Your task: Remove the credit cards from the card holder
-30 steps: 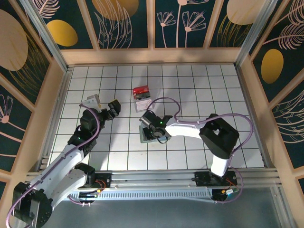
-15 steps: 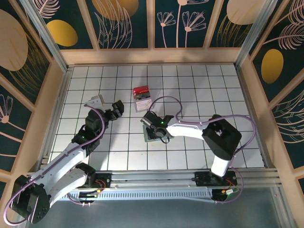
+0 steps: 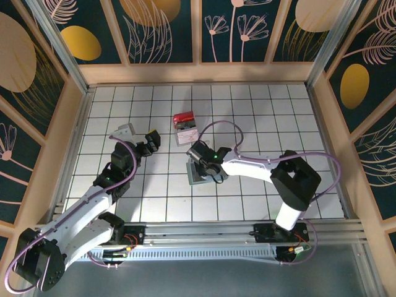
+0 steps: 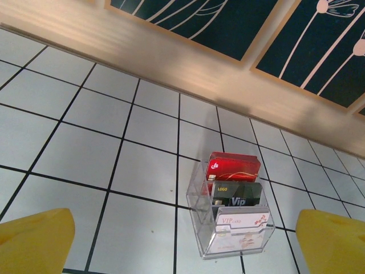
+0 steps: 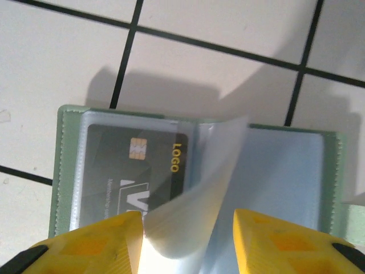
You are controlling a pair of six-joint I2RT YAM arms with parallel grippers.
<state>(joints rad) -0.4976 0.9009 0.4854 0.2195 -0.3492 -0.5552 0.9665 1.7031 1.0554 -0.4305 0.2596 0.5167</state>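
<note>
From above, we see the card holder lying open on the tiles near centre, the right gripper low over it; the left gripper waits aside, probably to keep clear.

At the left wrist, its fingers are spread wide, facing a clear rack of cards.

At the right wrist, half-parted fingers straddle a raised clear sleeve, seemingly propped rather than pinched, baring the dark card.

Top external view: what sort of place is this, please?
Probably a robot test cell, not a home: white tiled floor boxed in by printed floral wall panels, and two arms bolted to a metal rail at the near edge.
</note>
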